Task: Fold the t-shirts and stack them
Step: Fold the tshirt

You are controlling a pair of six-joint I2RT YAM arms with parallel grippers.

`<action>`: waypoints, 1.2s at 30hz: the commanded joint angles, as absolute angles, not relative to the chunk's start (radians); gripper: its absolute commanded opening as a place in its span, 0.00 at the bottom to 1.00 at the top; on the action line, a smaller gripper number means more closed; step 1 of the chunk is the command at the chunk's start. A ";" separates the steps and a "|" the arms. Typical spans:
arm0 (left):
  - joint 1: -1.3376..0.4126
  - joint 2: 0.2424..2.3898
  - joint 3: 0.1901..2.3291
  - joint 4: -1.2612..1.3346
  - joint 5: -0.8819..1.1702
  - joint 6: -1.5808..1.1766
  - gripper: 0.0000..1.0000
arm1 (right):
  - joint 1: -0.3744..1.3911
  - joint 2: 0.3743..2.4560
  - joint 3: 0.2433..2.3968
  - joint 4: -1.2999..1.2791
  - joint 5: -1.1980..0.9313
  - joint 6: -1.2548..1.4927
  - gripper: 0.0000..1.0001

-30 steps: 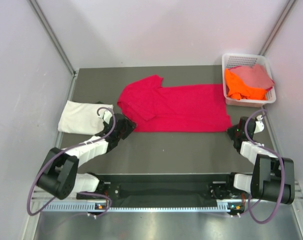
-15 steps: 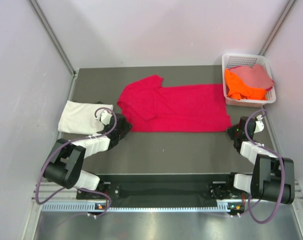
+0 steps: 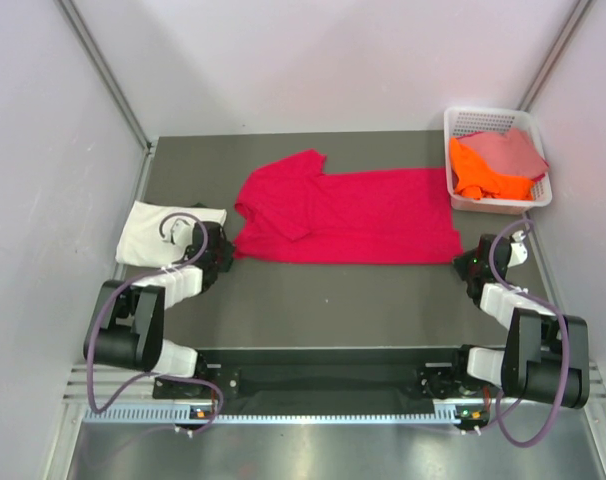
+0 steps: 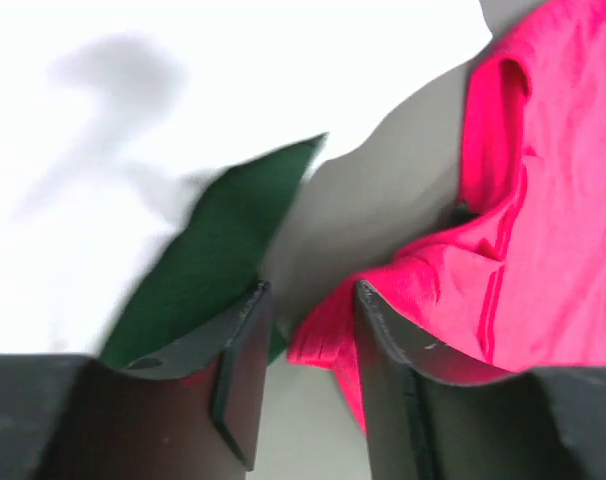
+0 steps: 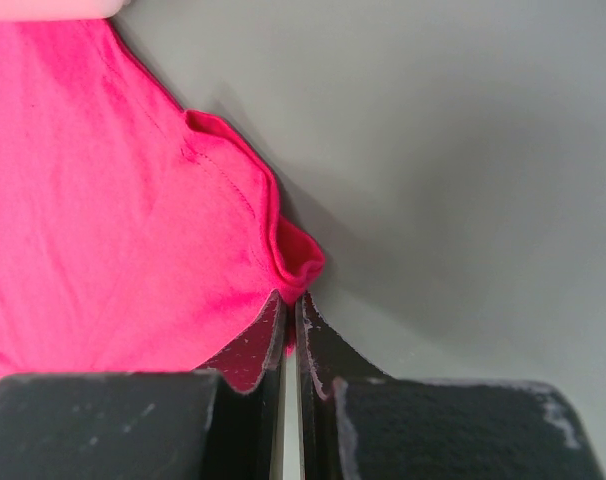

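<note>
While the red t-shirt lay spread flat in the middle of the counter, the right claw was pinched tight on its near right hem corner. The left claw stood half-wide astride the near left corner, cloth between the jaws but not gripped. Step in hand looked like securing both near corners for a fold; the next move called for the left claw to close on the fabric, then both to lift evenly, clear of the folded cream t-shirt just beside.
</note>
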State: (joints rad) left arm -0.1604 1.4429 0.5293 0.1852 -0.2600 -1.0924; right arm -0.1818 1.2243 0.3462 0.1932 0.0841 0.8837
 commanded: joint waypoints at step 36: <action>-0.210 1.453 0.534 0.253 -0.274 -1.080 0.21 | -0.193 1.204 0.347 0.235 0.087 0.885 0.00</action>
State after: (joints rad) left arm -0.2615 1.4624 0.4965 0.2546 -0.2111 -1.1091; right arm -0.1818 1.2240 0.3462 0.1944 0.0830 0.8837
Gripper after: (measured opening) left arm 0.261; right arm 0.014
